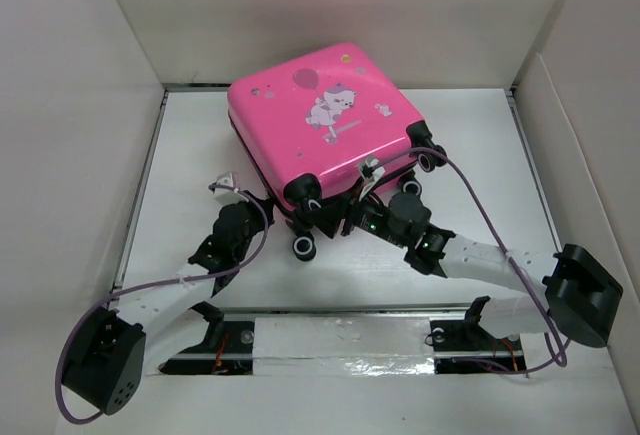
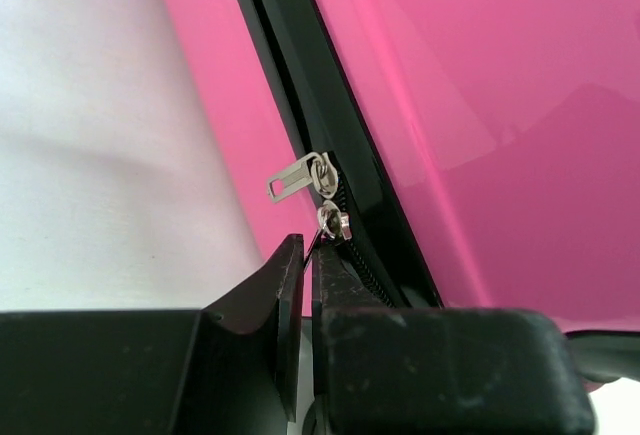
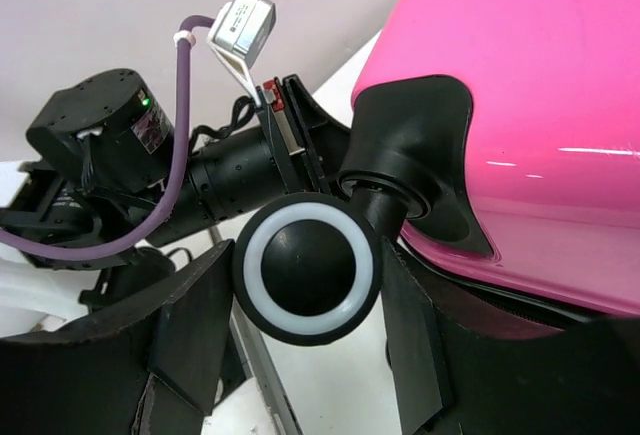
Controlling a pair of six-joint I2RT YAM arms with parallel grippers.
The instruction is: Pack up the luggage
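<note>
The luggage (image 1: pixel 320 120), a bright-pink hard shell with a cartoon animal print, lies closed and flat on the white table (image 1: pixel 480 155), wheels toward the arms. My left gripper (image 1: pixel 266 205) is at its near-left edge. In the left wrist view it (image 2: pixel 308 255) is shut on the thin metal pull of one zipper slider (image 2: pixel 333 222) on the black zipper trim; a second pull (image 2: pixel 290 180) hangs free just above. My right gripper (image 3: pixel 308 255) holds a black wheel (image 3: pixel 308 268) with a white ring, one finger against each side. From above, this gripper (image 1: pixel 345 220) sits at the case's near corner.
White walls (image 1: pixel 90 105) box the table on the left, back and right. A taped strip (image 1: pixel 340 340) runs along the near edge between the arm bases. The left arm's wrist (image 3: pixel 110 145) and its camera (image 3: pixel 243 23) are close behind the held wheel. Another wheel (image 1: pixel 303 246) stands free.
</note>
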